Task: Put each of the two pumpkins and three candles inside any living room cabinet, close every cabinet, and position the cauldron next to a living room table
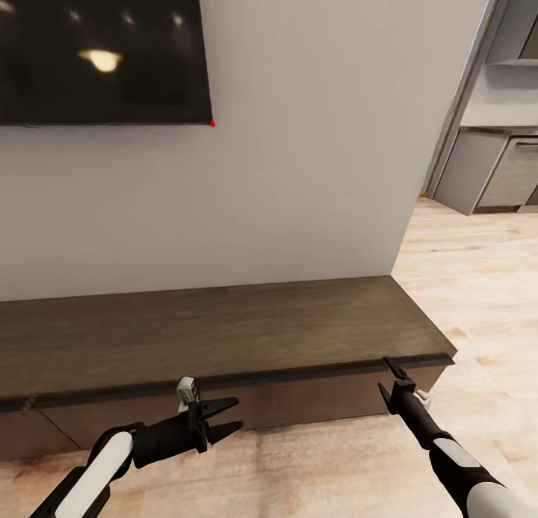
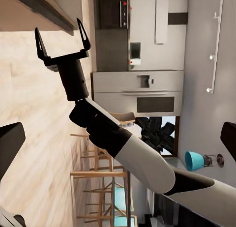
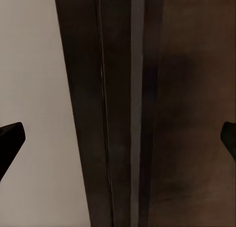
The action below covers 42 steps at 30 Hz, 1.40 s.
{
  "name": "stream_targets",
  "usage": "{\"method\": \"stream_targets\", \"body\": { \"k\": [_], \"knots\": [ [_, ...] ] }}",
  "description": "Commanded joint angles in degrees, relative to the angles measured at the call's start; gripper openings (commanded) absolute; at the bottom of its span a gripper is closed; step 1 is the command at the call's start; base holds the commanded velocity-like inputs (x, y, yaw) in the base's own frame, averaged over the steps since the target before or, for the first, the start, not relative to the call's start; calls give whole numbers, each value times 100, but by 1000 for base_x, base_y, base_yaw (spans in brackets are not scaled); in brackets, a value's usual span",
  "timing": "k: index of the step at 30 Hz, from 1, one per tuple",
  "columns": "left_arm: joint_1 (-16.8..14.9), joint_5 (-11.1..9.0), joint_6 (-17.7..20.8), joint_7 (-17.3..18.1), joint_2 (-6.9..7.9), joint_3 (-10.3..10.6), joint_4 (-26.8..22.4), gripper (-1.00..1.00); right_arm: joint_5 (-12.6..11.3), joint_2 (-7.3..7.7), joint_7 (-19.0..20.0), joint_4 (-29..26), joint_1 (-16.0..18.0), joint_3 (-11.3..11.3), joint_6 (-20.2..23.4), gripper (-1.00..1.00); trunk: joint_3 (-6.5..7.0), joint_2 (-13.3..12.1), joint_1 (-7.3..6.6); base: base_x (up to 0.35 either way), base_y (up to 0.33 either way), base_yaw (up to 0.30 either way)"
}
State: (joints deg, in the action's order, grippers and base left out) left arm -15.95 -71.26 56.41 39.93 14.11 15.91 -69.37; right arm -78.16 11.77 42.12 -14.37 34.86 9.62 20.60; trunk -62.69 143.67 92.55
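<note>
Cabinet: the long dark-brown cabinet (image 1: 224, 331) is sitting against the white wall (image 1: 299, 167), right in front of you; its drawer fronts are lying flush under the top edge.
Left tool: your left tool (image 1: 224, 419) is hanging just before the cabinet's front, pointing sideways toward the right arm, its two fingers spread wide with nothing between them.
Right tool: your right tool (image 1: 390, 376) is reaching up to the front lip of the cabinet near its right end; in the left wrist view the same tool (image 2: 63, 42) is showing both fingers parted wide and empty.
Right wrist view: you are looking closely along the cabinet's dark edge (image 3: 123, 109), with the pale wall on one side and the brown wood on the other.
Above: a black television (image 1: 104, 51) is hanging on the wall over the cabinet's left part.
Floor: pale wood flooring (image 1: 478, 279) is running past the cabinet's right end toward grey kitchen units (image 1: 497, 170).
</note>
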Motion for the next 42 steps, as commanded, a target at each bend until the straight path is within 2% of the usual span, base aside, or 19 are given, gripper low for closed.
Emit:
{"method": "stream_targets", "body": {
  "k": [1, 12, 18, 22, 26, 30, 33, 35, 42],
  "knots": [
    [-4, -8, 19, 15, 4, 8, 2, 100, -49, 1, 7, 4, 3, 4, 49, 100, -5, 2, 0, 67, 0, 0],
    [-4, -11, 19, 15, 5, -4, -2, 100, -50, 15, 7, 4, 3, 7, 49, 100, -5, 2, 0, 10, 0, 0],
    [-4, -11, 19, 15, 4, 1, -6, 100, -43, 26, 7, 4, 3, 6, 49, 100, -138, 10, 15, 0, 0, 0],
    [-4, -22, 19, 21, 4, 7, -14, 100, -32, 27, 14, 4, 3, 5, 49, 100, -138, 10, 15, 0, 0, 0],
    [4, -139, 19, 22, 8, 68, -318, 100, -2, 31, 48, -3, 3, -17, 49, 100, -138, 10, 15, 0, 0, 0],
    [12, -290, 19, 19, 18, 286, -569, 100, 9, 33, 83, -11, 3, -32, 49, 100, -138, 10, 15, 0, 0, 0],
    [13, -389, 19, 16, 20, 341, -607, 100, 16, 33, 92, -29, 3, -37, 49, 100, -204, 14, 23, 0, 0, 0],
    [13, -420, 19, 15, 21, 353, -616, 100, 18, 30, 96, -37, 3, -38, 49, 100, -248, 17, 28, 0, 0, 0],
    [13, -443, 19, 15, 21, 364, -621, 100, 31, 36, 115, -83, 3, -55, 54, 100, -248, 17, 28, 0, 0, 0]
  ]
}}
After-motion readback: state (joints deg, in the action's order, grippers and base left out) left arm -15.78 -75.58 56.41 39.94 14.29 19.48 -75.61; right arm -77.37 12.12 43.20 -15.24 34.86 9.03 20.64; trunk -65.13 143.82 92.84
